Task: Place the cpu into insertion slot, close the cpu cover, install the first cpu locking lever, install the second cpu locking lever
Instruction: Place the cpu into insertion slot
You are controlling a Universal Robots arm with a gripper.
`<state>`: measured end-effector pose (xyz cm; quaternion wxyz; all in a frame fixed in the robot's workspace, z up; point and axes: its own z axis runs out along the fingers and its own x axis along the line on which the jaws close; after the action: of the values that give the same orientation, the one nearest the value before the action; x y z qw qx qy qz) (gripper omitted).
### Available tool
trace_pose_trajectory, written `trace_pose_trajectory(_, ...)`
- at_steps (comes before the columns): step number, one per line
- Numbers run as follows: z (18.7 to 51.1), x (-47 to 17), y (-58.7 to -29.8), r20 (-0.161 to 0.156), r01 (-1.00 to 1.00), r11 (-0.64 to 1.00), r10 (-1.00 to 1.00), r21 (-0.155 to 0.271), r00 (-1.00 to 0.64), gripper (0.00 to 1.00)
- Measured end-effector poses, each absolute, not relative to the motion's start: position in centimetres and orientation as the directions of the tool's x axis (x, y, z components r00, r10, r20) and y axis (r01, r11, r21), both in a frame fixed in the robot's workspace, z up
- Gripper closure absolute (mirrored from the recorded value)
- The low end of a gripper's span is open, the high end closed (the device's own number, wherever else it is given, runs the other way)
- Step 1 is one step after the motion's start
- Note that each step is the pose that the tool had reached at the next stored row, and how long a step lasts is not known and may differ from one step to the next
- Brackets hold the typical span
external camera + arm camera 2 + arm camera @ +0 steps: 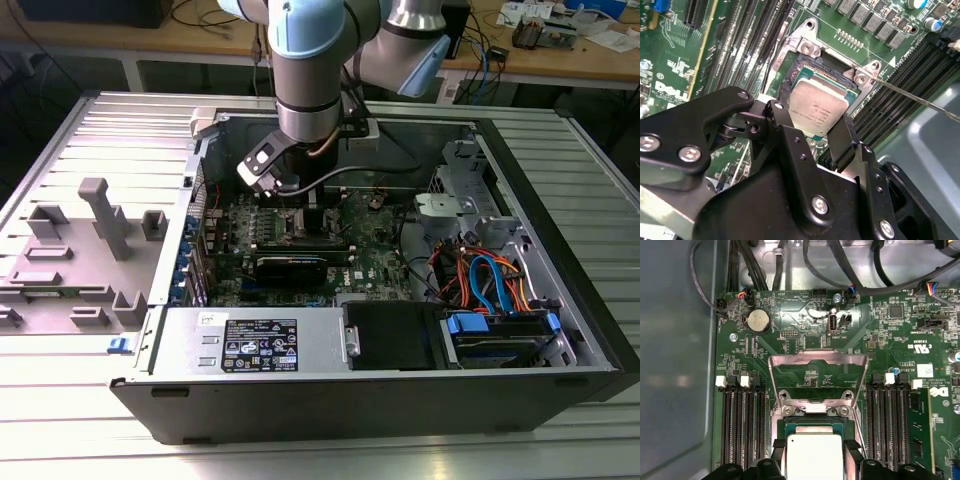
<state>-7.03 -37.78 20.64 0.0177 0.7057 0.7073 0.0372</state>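
Now the gripper (815, 129) pinches the cpu (820, 107) at the insertion slot (809, 67).

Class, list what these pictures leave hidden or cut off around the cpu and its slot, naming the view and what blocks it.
First wrist view: the cpu is cut off by the picture's edge.
Second wrist view: the gripper covers the near side of the insertion slot; whether the cpu is seated cannot be judged.
Second wrist view: a locking lever runs off the edge.
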Motion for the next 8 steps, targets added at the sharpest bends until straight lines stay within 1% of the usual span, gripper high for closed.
trace_pose_trajectory(8, 20.12, -7.10, -37.76, 0.027, 0.997, -0.012, 1.000, 0.077, 0.010, 0.46)
